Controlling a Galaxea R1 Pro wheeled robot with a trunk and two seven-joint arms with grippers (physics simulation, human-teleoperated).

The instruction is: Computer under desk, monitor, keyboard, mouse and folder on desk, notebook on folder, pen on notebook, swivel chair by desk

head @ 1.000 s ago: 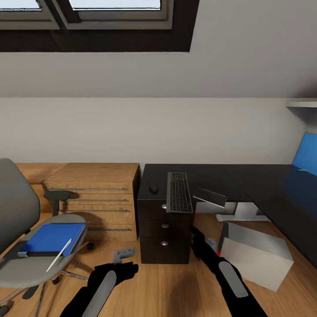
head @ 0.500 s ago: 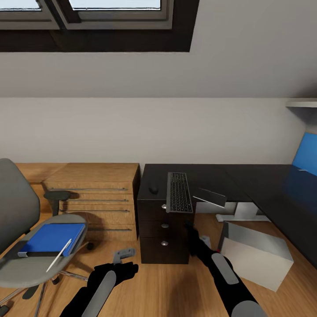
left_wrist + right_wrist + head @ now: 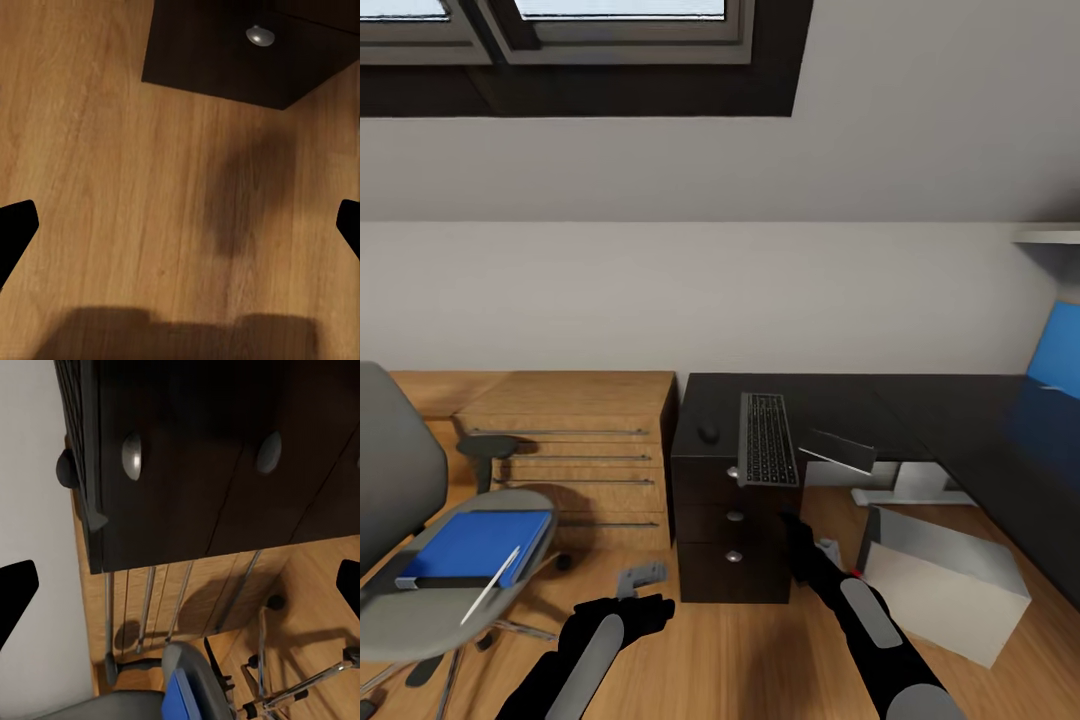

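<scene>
A slim grey keyboard with dark keys (image 3: 767, 438) is lying on the glossy black desk (image 3: 920, 405), overhanging its front edge. The right gripper (image 3: 797, 530) is hovering below it, jaws apparently spread; the left gripper (image 3: 643, 577) is hanging spread above the floor.

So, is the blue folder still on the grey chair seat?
Yes. The flat blue folder lies on the grey padded chair seat, white pen across it.

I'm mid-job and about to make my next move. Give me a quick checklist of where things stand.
1. Left gripper fingers open, empty: ok.
2. Right gripper fingers open, empty: ok.
3. Keyboard on desk, near end overhanging the front edge: not ok.
4. Mouse on desk beside keyboard: ok.
5. Folder on swivel chair, pen lying across it: not ok.
</scene>
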